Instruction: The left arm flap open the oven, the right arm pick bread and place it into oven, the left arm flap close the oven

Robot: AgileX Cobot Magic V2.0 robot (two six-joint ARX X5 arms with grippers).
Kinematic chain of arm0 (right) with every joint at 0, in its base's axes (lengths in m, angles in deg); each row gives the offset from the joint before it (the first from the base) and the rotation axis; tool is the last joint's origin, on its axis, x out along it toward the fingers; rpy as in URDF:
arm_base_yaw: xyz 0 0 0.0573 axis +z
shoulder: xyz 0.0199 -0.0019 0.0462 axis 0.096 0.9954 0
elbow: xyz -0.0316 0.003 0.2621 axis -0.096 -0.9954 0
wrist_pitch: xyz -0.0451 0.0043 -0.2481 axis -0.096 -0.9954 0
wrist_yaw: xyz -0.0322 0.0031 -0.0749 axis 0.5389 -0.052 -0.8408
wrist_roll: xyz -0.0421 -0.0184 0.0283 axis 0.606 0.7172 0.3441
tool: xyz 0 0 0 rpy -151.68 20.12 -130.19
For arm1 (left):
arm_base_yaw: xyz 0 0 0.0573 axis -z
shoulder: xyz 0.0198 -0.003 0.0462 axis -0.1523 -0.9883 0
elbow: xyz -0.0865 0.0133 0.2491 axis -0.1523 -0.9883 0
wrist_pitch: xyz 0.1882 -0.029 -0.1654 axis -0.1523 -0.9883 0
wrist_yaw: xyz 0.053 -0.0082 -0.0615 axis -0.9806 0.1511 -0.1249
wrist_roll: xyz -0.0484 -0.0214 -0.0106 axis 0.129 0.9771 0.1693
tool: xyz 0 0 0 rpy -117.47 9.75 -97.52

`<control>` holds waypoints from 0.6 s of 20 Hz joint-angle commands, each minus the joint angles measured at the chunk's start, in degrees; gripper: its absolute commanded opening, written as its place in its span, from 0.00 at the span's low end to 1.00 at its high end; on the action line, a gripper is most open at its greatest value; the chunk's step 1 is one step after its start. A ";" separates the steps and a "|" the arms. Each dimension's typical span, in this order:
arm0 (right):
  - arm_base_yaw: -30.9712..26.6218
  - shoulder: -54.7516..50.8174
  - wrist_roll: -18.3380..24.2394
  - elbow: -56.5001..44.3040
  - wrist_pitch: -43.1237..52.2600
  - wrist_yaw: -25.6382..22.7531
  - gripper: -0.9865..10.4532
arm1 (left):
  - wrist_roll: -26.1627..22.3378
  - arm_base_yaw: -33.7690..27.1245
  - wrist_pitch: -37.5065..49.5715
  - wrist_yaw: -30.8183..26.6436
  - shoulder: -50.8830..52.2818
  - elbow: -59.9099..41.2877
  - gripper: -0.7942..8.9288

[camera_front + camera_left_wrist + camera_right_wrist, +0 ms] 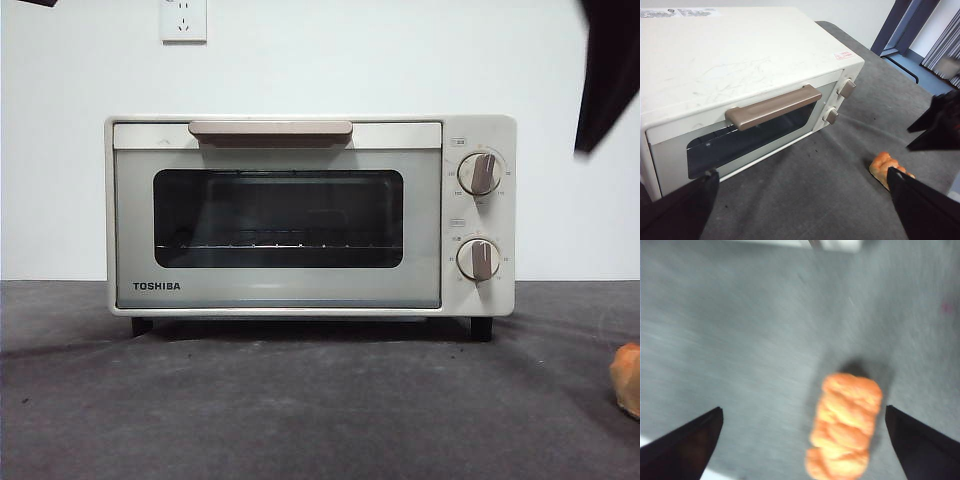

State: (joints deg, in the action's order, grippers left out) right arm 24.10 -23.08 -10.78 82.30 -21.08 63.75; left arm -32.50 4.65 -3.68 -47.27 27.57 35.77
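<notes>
The cream-white TOSHIBA oven (310, 215) stands on the dark cloth with its door shut, and the beige bar handle (270, 130) runs along the top of the door. In the left wrist view the oven (740, 60) and its handle (772, 106) lie just ahead of my left gripper (800, 175), which is open and empty. The golden-orange bread (845, 427) lies on the cloth between the open jaws of my right gripper (803, 409), which hovers above it. The bread also shows at the right edge of the front view (628, 380) and in the left wrist view (884, 167).
Two beige knobs (480, 173) sit on the oven's right side. The right arm (610, 70) hangs dark at the top right of the front view. A wall socket (183, 20) is on the white wall behind. The dark cloth (300, 400) lies in front of the oven.
</notes>
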 commanded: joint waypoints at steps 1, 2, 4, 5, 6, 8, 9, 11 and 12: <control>2.12 5.95 -2.82 0.46 -0.61 -5.16 0.54 | -0.70 0.22 0.48 0.11 -0.33 0.85 0.66; 2.43 8.04 -3.28 0.46 -1.46 -6.27 0.54 | -0.72 0.22 0.48 0.11 -0.33 0.85 0.66; 2.45 12.28 -3.34 0.22 -2.29 -6.19 0.54 | -0.70 0.22 0.44 0.11 -0.33 0.85 0.66; 2.45 13.70 -3.30 -0.13 -1.95 -6.19 0.54 | -0.70 0.22 0.46 0.11 -0.33 0.85 0.66; 2.45 14.80 -3.28 -0.68 -1.20 -6.12 0.54 | -0.70 0.22 0.44 0.11 -0.33 0.85 0.66; 2.43 16.37 -3.28 -2.21 0.59 -6.08 0.54 | -0.70 0.22 0.44 0.11 -0.33 0.85 0.66; 2.38 16.74 -3.28 -3.28 1.64 -5.75 0.54 | -0.70 0.22 0.44 0.09 -0.33 0.85 0.66; 2.27 17.16 -3.30 -5.60 4.00 -5.68 0.54 | -0.70 0.22 0.46 0.09 -0.33 0.85 0.66; 2.27 17.18 -3.43 -6.78 5.77 -5.35 0.54 | -0.70 0.22 0.48 0.09 -0.33 0.85 0.66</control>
State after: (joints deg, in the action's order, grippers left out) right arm 26.13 -6.54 -13.47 75.11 -15.81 58.33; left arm -32.50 4.65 -3.68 -47.27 27.57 35.77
